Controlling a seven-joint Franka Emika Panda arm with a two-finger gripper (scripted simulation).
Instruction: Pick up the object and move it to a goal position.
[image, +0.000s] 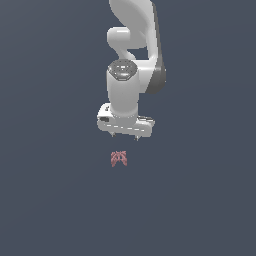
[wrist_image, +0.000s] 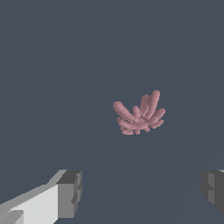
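Observation:
The object (image: 119, 158) is a small pinkish-red cluster of stubby spikes lying on the dark grey ground. In the wrist view the object (wrist_image: 138, 115) shows as a fan of finger-like branches. My white gripper (image: 125, 135) hangs above it, a short gap away, pointing down. Its two grey fingertips (wrist_image: 70, 192) stand far apart, so the gripper (wrist_image: 142, 192) is open with nothing between them. The object lies ahead of the fingers, not between them.
The white arm (image: 132, 45) rises behind the gripper toward the top of the exterior view. All around is a flat, uniform dark grey surface (image: 50, 200) with no other items.

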